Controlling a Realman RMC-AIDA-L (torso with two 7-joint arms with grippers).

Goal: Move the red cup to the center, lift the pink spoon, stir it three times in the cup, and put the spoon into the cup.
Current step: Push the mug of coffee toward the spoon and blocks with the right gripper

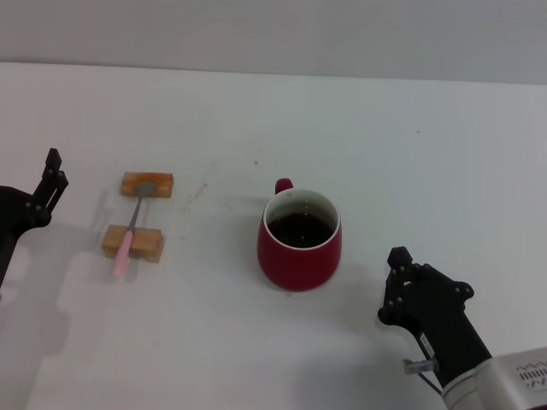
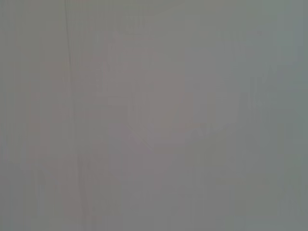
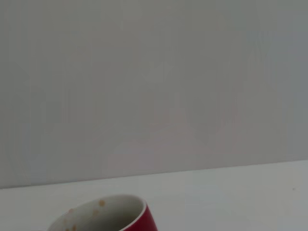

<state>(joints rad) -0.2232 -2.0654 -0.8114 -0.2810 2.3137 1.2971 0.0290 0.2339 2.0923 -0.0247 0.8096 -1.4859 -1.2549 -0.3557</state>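
Note:
The red cup [image 1: 299,256] stands near the middle of the white table [image 1: 410,145], dark liquid inside, its small handle turned to the far side. Its rim [image 3: 130,211] also shows in the right wrist view. The pink spoon [image 1: 126,243] lies across two wooden blocks to the left of the cup, its metal bowl on the far block. My left gripper [image 1: 53,171] hovers at the far left edge, left of the blocks and apart from the spoon. My right gripper [image 1: 398,260] sits at the near right, a short gap from the cup and holding nothing.
Two tan wooden blocks carry the spoon: the far block [image 1: 158,184] and the near block [image 1: 147,245]. The left wrist view shows only a plain grey surface. A grey wall runs behind the table's far edge.

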